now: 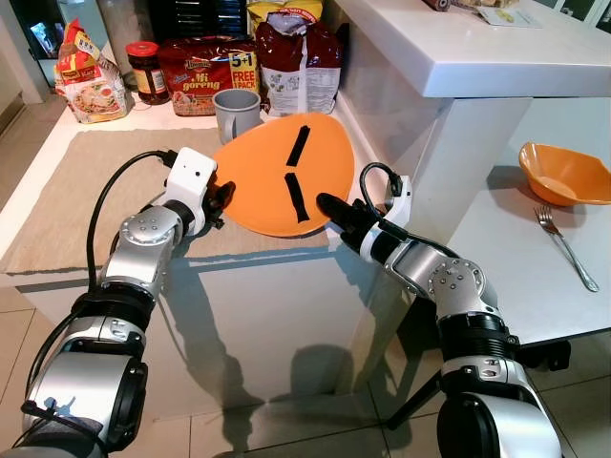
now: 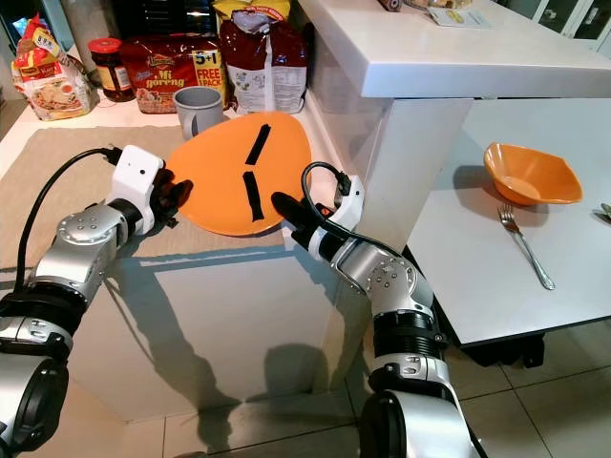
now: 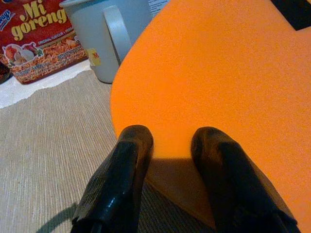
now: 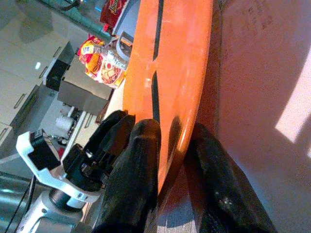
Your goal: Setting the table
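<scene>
An orange plate (image 1: 277, 162) with two black strips on its face hangs tilted above the kitchen counter, between my two grippers. My right gripper (image 1: 329, 205) is shut on the plate's near right rim; in the right wrist view the rim (image 4: 180, 58) passes between the two fingers (image 4: 141, 160). At the plate's left rim, my left gripper (image 1: 221, 197) has its fingers (image 3: 131, 160) apart, lying against the plate's edge (image 3: 218, 73). To the right, an orange bowl (image 1: 563, 172) and a fork (image 1: 565, 246) lie on the white dining table (image 1: 516, 286).
A grey mug (image 1: 236, 113) stands just behind the plate on a beige mat (image 1: 86, 181). Noodle packs (image 1: 205, 72), a jar (image 1: 145, 70) and bags line the counter's back. A raised white bar top (image 1: 458, 48) separates counter from table.
</scene>
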Available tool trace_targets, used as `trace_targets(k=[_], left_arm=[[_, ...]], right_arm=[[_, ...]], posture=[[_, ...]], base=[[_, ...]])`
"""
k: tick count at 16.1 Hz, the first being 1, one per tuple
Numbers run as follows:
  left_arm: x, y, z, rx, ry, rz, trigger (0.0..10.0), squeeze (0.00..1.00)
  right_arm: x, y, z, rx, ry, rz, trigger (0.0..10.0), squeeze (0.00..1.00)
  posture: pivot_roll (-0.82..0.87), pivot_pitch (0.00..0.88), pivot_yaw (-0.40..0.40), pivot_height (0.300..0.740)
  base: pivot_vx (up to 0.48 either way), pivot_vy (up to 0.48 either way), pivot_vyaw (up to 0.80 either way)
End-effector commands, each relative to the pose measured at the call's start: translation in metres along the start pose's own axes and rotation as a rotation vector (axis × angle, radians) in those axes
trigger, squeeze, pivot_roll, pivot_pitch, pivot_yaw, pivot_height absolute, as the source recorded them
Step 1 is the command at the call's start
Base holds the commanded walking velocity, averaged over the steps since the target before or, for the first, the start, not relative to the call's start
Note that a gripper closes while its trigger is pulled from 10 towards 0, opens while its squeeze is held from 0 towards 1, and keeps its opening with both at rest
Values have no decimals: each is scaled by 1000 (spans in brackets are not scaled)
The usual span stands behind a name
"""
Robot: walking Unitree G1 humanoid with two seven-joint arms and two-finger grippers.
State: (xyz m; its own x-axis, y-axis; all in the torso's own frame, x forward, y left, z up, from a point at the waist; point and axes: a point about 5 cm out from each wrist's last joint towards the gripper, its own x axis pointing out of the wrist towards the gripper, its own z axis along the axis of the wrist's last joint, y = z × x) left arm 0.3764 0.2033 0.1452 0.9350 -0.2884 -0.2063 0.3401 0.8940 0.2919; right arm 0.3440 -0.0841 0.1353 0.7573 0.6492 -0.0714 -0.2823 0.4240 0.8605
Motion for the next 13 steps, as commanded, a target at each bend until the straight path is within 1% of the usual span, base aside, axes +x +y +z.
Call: trace_targets(k=[1,3,4,5,6,7,8,9,10,11,12,13], left_arm=[[-9,-8,-40,-2,171,-31,10000,0],[-10,-5,-26,3,89,-40,10000,0],[-16,-3,-5,-40,-42,-57,10000,0],[-20,-2,10,-73,-134,-69,10000,0],[-39,3,49,-183,-355,-76,10000,0],[-45,6,58,-188,-397,-73,10000,0],[-64,15,79,-178,-462,-51,10000,0],[-71,17,83,-168,-480,-45,10000,0],[-83,21,90,-146,-505,-39,10000,0],[-88,22,92,-128,-508,-39,10000,0],[-102,23,95,-93,-501,-39,10000,0],[-117,31,94,-63,-470,20,10000,0]], right_arm=[[2,8,8,-9,-20,28,0,0],[-2,7,9,-11,-17,15,0,0],[-9,8,12,-11,-30,21,0,0],[-14,9,14,-19,-37,29,0,0],[-24,15,16,-73,-41,67,0,0],[-27,17,16,-91,-36,78,0,0],[-36,26,16,-150,-24,121,0,0],[-39,30,16,-172,-21,134,0,0],[-44,36,14,-214,-10,158,0,0],[-46,38,13,-228,-8,164,0,0],[-52,43,13,-253,-7,179,0,0],[-63,51,14,-328,-8,214,0,0]], posture=[[94,0,-57,740],[89,0,-53,740],[87,0,-51,740],[86,0,-50,740],[86,0,-48,740],[86,0,-48,740],[88,0,-50,740],[88,0,-50,740],[89,0,-51,740],[89,1,-52,740],[93,5,-53,740],[96,11,-55,740]], base=[[0,0,0],[0,0,0],[0,0,0],[0,0,0],[0,0,0],[0,0,0],[0,0,0],[0,0,0],[0,0,0],[0,0,0],[0,0,0],[0,0,0]])
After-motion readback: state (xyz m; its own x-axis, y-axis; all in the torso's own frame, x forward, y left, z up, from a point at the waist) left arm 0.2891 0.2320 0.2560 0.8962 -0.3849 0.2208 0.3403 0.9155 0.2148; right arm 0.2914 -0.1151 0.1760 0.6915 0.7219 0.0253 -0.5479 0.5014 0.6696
